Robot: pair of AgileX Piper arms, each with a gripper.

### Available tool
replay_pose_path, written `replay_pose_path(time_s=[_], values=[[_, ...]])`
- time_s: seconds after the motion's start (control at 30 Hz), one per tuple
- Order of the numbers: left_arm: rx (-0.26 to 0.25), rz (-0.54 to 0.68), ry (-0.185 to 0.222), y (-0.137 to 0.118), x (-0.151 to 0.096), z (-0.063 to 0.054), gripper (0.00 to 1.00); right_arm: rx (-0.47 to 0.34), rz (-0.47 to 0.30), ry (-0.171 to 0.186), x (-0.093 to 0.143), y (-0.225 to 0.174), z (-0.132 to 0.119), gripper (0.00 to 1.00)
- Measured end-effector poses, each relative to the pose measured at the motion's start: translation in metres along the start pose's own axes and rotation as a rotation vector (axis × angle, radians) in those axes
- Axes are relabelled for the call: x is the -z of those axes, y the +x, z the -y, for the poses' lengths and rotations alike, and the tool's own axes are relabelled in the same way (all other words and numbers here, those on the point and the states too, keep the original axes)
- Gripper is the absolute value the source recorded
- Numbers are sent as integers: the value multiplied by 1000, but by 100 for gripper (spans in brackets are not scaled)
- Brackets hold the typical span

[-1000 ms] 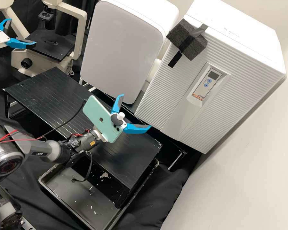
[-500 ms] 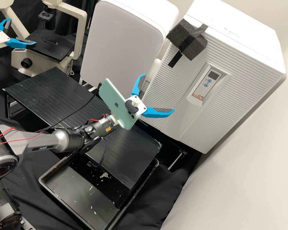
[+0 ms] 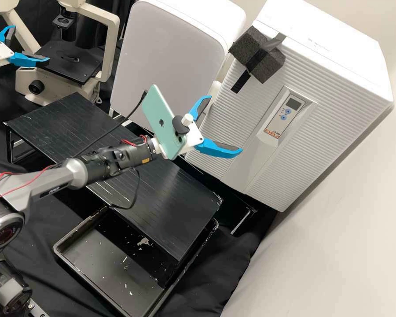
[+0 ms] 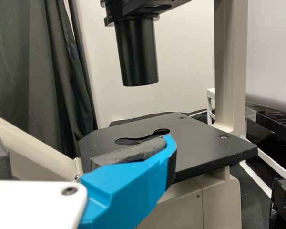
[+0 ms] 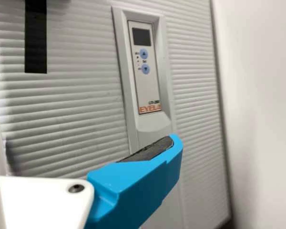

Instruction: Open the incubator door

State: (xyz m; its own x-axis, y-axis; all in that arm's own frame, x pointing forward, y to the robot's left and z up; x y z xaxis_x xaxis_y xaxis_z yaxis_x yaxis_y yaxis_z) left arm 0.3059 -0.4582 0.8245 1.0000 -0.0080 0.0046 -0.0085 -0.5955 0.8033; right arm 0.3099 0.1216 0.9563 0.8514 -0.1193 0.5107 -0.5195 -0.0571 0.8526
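Observation:
The white incubator (image 3: 334,79) with a ribbed front door (image 3: 233,119) stands at the right in the high view, its door closed. Dark foam (image 3: 268,68) is strapped near the door's upper corner, a black strip hanging below it. My right gripper (image 3: 225,124), open and holding nothing, is in front of the door's lower left part, below the foam. In the right wrist view, the right gripper (image 5: 83,143) faces the ribbed door (image 5: 195,95) and its control panel (image 5: 145,71). At the far left, my left gripper (image 3: 31,44) stands open beside the microscope; its own view shows the left gripper (image 4: 81,136) before the microscope stage (image 4: 205,143).
A second white cabinet (image 3: 167,57) stands left of the incubator. The microscope (image 3: 68,66) is at the upper left. A low black table (image 3: 75,132) lies beneath the right arm, with a black tray (image 3: 105,268) in front of it. A pale wall borders the right side.
My right gripper has moved right and upward over the black table, to the incubator's left side, its fingers staying open. The left gripper has kept still.

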Motion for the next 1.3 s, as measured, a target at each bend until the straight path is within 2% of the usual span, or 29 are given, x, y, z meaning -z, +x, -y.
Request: replay_pose_path(time_s=[0.1, 0.3, 0.77, 1.2, 1.23, 1.3], values=[[0, 0, 0, 0, 0, 0, 100, -24, 1, -52, 13, -7, 6, 100], [0, 0, 0, 0, 0, 0, 100, -30, -42, -105, 27, -16, 15, 100], [0, 0, 0, 0, 0, 0, 100, -57, -64, -140, 44, -6, 23, 100], [0, 0, 0, 0, 0, 0, 100, -56, -19, -179, 30, 9, 35, 100], [0, 0, 0, 0, 0, 0, 100, -57, -16, -181, 29, 9, 35, 0], [0, 0, 0, 0, 0, 0, 100, -62, -9, -179, 26, 11, 33, 0]])
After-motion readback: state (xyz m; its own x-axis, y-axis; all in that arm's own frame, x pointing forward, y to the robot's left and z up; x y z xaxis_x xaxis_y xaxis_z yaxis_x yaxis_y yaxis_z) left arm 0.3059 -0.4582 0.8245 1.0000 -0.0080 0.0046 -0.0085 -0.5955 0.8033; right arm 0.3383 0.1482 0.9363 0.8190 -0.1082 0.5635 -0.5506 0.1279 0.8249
